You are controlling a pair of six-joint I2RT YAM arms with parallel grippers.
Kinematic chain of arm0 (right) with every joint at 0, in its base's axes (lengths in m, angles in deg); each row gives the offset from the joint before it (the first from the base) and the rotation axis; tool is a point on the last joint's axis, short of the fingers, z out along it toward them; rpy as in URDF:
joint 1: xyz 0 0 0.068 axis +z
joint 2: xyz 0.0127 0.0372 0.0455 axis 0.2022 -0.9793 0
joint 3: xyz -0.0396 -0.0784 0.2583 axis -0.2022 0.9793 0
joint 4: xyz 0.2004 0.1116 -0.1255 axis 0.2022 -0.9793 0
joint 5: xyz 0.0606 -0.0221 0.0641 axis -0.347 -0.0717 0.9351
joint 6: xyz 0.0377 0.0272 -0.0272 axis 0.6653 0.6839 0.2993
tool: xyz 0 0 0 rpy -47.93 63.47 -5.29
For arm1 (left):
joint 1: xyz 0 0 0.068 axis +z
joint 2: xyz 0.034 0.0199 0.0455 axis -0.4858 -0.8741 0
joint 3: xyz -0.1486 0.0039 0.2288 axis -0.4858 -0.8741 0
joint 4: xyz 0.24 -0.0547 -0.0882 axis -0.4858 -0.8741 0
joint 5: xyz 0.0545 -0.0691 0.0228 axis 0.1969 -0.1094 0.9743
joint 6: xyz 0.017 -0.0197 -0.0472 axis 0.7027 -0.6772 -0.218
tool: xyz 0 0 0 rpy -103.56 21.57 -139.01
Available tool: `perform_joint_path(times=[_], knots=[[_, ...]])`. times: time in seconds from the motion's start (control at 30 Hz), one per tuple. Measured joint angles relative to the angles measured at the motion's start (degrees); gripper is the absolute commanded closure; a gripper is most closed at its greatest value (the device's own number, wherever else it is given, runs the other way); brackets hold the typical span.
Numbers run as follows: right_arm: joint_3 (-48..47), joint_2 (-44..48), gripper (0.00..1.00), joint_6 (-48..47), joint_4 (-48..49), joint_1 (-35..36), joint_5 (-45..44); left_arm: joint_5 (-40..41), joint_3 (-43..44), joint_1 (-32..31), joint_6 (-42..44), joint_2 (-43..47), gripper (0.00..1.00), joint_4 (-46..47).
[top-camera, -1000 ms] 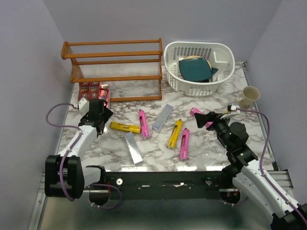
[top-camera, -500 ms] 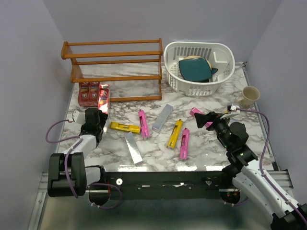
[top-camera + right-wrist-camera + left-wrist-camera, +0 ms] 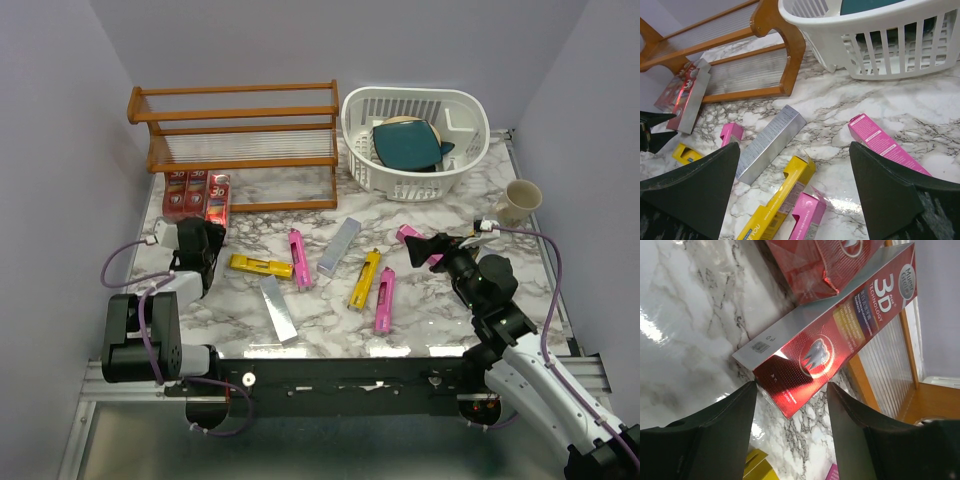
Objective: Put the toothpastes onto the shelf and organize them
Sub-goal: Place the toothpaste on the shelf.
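Fingers (image 3: 715,440) on your left gripper (image 3: 791,385) are spread apart and clamp nothing. The near end of a red foil "3D" toothpaste carton (image 3: 830,340) sits in the gap, close to one finger, but I can't tell whether they touch. That carton stands on end on the grey-veined marble table (image 3: 240,320), rightmost in a row of red cartons (image 3: 197,193) at the left front foot of the orange-brown two-tier wooden shelf (image 3: 240,130). Your right gripper (image 3: 795,145) has its fingers (image 3: 690,190) wide apart and holds nothing, with a magenta carton (image 3: 885,147) on the table just beside it. Loose on the table between your arms are two yellow cartons (image 3: 260,266), two silver-grey cartons (image 3: 339,246) and two more magenta ones (image 3: 299,259). The white slotted plastic basket (image 3: 460,120) holds a dark teal flat item (image 3: 405,145) over something tan and round. A cream mug (image 3: 518,202) stands upright to the basket's right.
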Motion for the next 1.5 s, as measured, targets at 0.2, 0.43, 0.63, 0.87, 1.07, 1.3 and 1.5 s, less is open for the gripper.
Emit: perform_joint_path(times=[0.2,0.43,0.63,0.87,1.07,1.3,1.5], knots=[[0.0,-0.55,0.01,0.0,0.42,0.0,0.02,-0.31,2.14,0.09,0.02,-0.83,0.36,0.9],[0.0,-0.87,0.01,0.0,0.87,0.0,0.04,-0.83,4.66,0.09,0.02,-2.47,0.36,2.29],[0.0,-1.11,0.01,0.0,1.03,0.0,0.04,-1.22,6.54,0.09,0.07,-4.52,0.36,2.89],[0.0,-1.25,0.01,-0.02,1.25,0.0,0.04,-1.99,9.16,0.09,0.52,-6.34,0.33,3.19],[0.0,-1.36,0.01,0.0,1.27,0.0,0.04,-2.71,11.08,0.09,2.54,-6.71,0.26,3.23],[0.0,-1.33,0.01,0.0,1.29,0.0,0.07,-2.84,11.06,-0.13,10.64,-0.96,0.18,-3.37],[0.0,-1.33,0.01,0.0,1.29,0.0,0.13,3.08,14.03,-8.07,25.73,6.27,0.16,-13.44]])
